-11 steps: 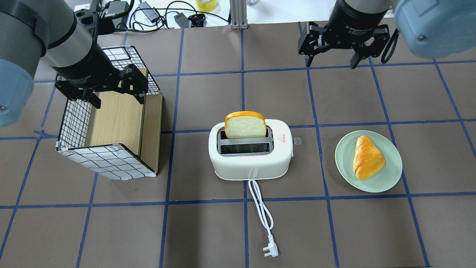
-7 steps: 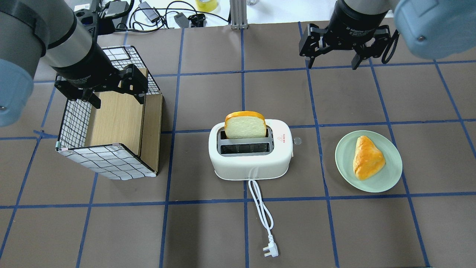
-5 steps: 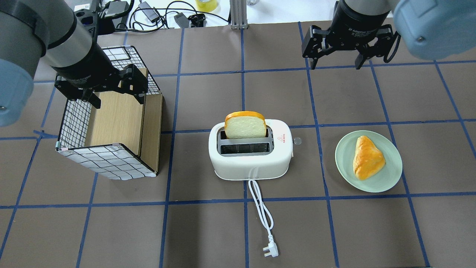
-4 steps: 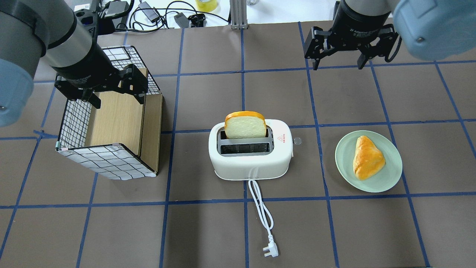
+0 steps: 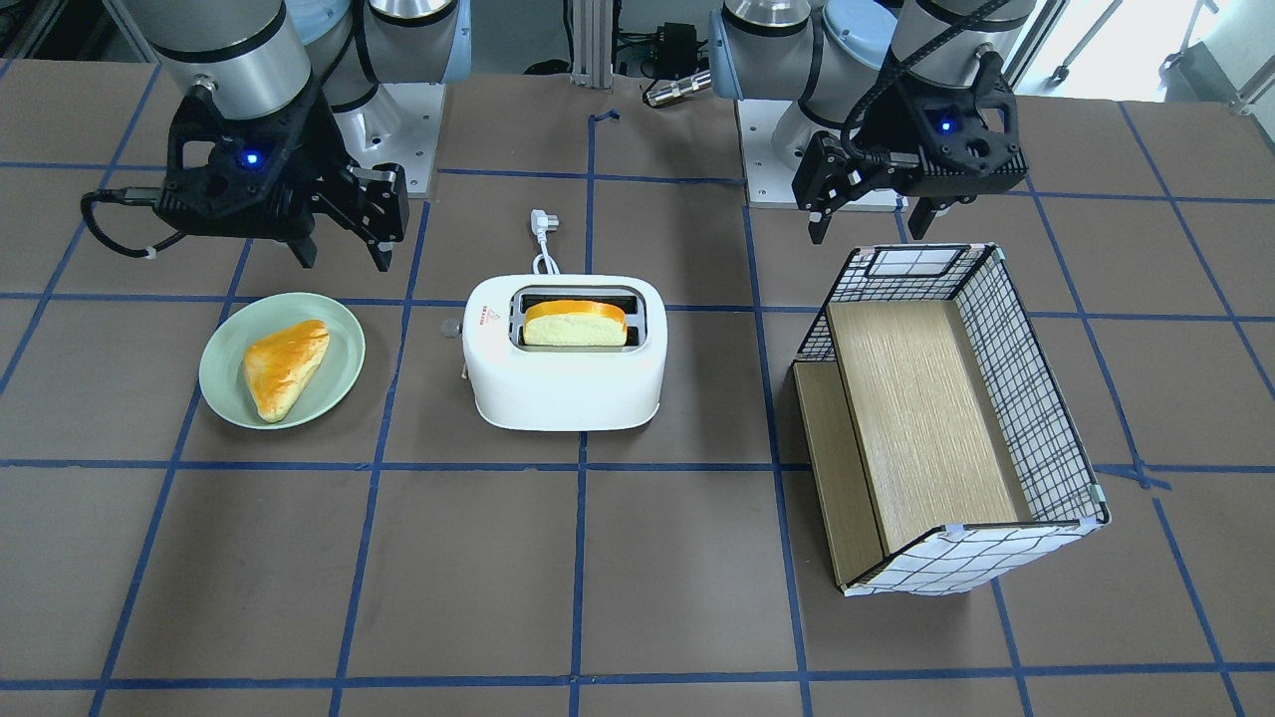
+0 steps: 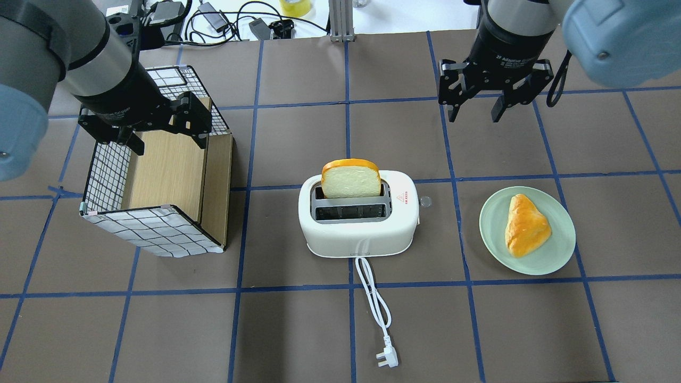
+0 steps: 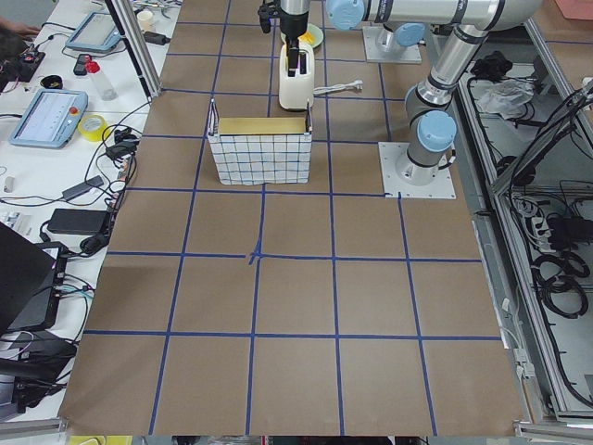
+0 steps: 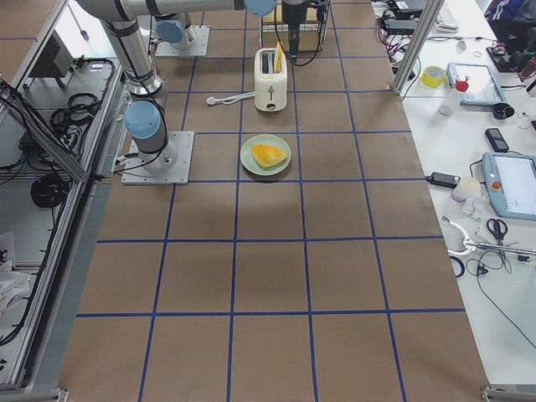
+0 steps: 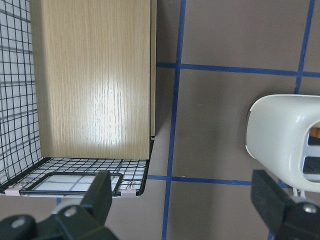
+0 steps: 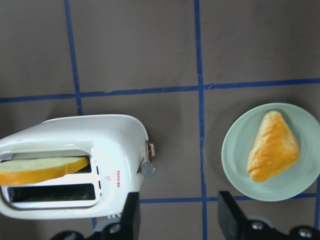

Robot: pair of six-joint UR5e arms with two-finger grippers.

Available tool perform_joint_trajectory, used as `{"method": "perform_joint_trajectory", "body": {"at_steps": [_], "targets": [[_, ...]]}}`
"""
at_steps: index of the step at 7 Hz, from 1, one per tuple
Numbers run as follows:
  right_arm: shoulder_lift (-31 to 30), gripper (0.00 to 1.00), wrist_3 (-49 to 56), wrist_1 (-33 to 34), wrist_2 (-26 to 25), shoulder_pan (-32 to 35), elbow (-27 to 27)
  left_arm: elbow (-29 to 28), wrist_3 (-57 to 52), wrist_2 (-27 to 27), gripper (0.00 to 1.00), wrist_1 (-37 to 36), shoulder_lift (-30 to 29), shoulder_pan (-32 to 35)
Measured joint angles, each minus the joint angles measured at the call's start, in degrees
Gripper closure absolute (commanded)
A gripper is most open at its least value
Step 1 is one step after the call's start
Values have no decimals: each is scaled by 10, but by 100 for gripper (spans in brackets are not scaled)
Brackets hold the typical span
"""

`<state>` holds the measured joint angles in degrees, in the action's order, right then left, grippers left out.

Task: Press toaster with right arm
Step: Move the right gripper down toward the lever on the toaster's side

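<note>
The white two-slot toaster point(image 6: 356, 234) stands mid-table with a bread slice point(image 6: 351, 181) upright in its far slot. Its grey lever point(image 6: 424, 201) sticks out on the plate side and is also in the right wrist view point(image 10: 148, 169). My right gripper point(image 6: 473, 110) is open and empty. It hovers beyond the toaster and to its right, well apart from it, and also shows in the front-facing view point(image 5: 344, 261). My left gripper point(image 6: 170, 144) is open and empty above the grid-patterned box point(image 6: 159, 229).
A pale green plate point(image 6: 558, 255) with a pastry point(image 6: 525, 224) lies right of the toaster. The toaster's white cord and plug point(image 6: 387, 357) trail toward the near edge. Cables and tape lie on the bench beyond the table.
My right gripper has come a little nearer the toaster and plate, and its fingers stand closer together. The left arm, toaster and bread have not moved.
</note>
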<state>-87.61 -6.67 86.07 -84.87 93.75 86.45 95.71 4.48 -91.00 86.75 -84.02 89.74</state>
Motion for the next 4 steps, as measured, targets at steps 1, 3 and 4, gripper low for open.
{"method": "perform_joint_trajectory", "body": {"at_steps": [1,3,4], "targets": [[2,100,18,-32,52,-16,2,0,0,0,0,0,0,0],[4,100,114,-82,159,-84,29,0,0,0,0,0,0,0],[4,100,167,-86,211,-113,60,0,0,-1,0,0,0,0]]}}
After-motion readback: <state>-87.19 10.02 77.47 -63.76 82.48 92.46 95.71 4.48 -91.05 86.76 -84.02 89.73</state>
